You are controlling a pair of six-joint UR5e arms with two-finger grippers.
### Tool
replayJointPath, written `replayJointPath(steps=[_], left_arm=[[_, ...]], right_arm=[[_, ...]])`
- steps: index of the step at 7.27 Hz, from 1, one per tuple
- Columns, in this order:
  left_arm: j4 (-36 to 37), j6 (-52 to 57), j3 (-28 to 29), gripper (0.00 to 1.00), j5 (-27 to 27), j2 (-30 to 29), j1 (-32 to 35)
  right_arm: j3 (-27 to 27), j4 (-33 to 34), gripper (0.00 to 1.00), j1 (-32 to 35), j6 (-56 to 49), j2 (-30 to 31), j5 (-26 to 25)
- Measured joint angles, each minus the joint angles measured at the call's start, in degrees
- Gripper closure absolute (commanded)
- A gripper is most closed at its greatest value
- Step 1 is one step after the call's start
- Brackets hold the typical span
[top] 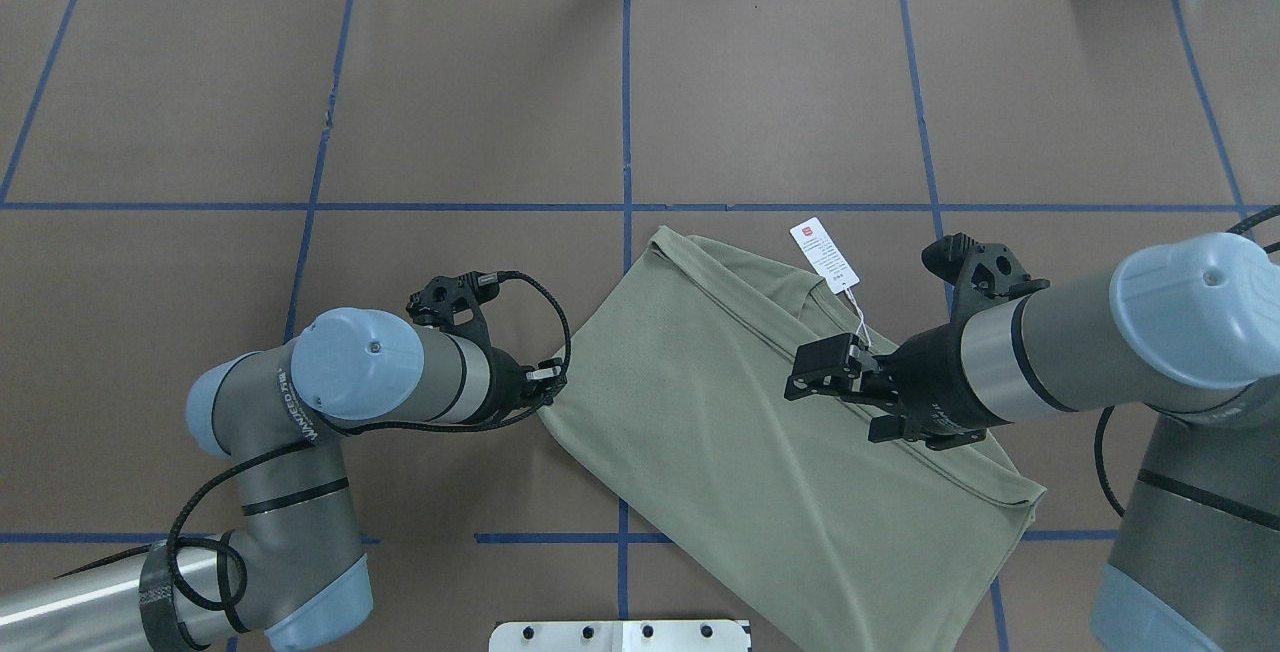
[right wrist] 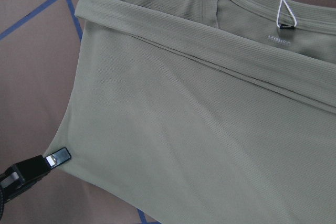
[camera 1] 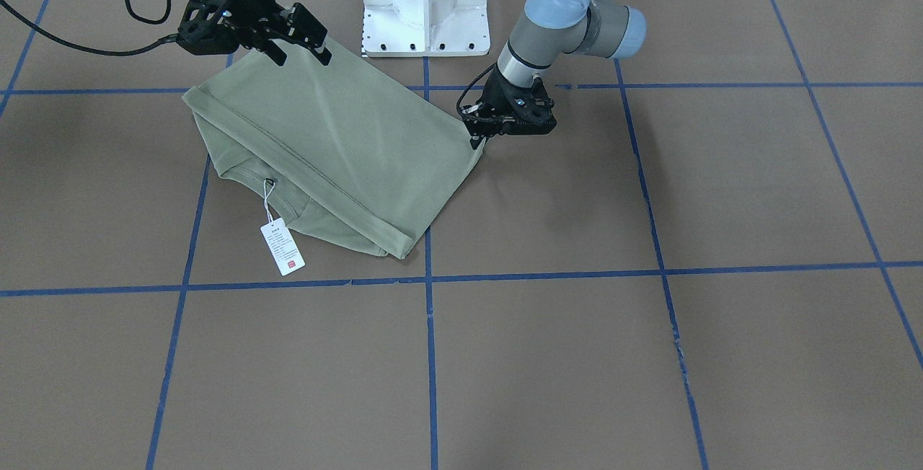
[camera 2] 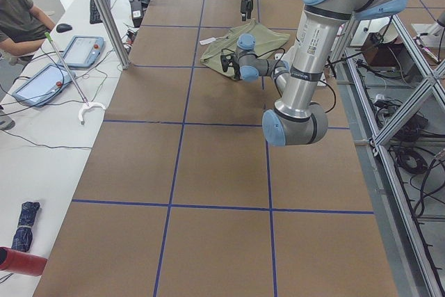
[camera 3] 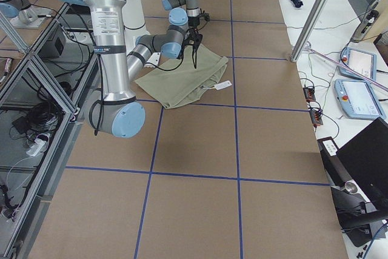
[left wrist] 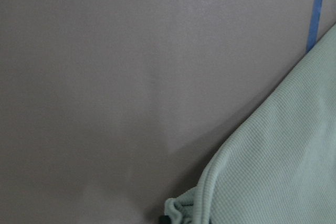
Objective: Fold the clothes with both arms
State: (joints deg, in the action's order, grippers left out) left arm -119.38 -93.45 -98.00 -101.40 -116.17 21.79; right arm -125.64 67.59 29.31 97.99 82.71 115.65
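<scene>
Pincer by pincer, we took stock. Our left pincer (camera 1: 477, 140) looked clamped on a bunched corner of the shirt (camera 1: 339, 138), low against the counter (camera 1: 649, 355). Our right pincer (camera 1: 303, 59) hung with its jaws apart over the shirt's edge nearest the base (camera 1: 425, 9), gripping nothing that we could see.

The shirt lay partly folded on the counter just in front of the base, mostly on the right pincer's side of it. Its collar and tag (camera 1: 283, 246) were at the end farthest from the base.

We judged the step in hand to be taking a second hold for the next fold. To do it well, we thought the right pincer should drop straight onto the corner closest to the base and close through every layer, not only the top one. Both pincers would then need to rise together and level, keeping the held edge taut. They should carry it away from the base toward the collar, so the cloth neither sagged nor dragged the lower layers askew.
</scene>
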Motion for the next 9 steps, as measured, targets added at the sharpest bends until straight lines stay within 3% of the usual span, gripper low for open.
replayJointPath(steps=[3, 5, 9], left_arm=[[2.75, 0.53, -0.52, 1.0, -0.1, -0.12, 2.53], [3.18, 3.29, 1.12, 1.0, 0.01, -0.8, 7.86], [2.29, 14.32, 12.67, 1.0, 1.25, -7.69, 17.9]], right_arm=[[-0.04, 0.0, 0.0, 0.52, 0.01, -0.01, 0.01], [-0.1, -0.06, 0.0, 0.92, -0.04, -0.03, -0.24], [-0.24, -0.02, 0.0, 0.7, -0.07, -0.35, -0.62]])
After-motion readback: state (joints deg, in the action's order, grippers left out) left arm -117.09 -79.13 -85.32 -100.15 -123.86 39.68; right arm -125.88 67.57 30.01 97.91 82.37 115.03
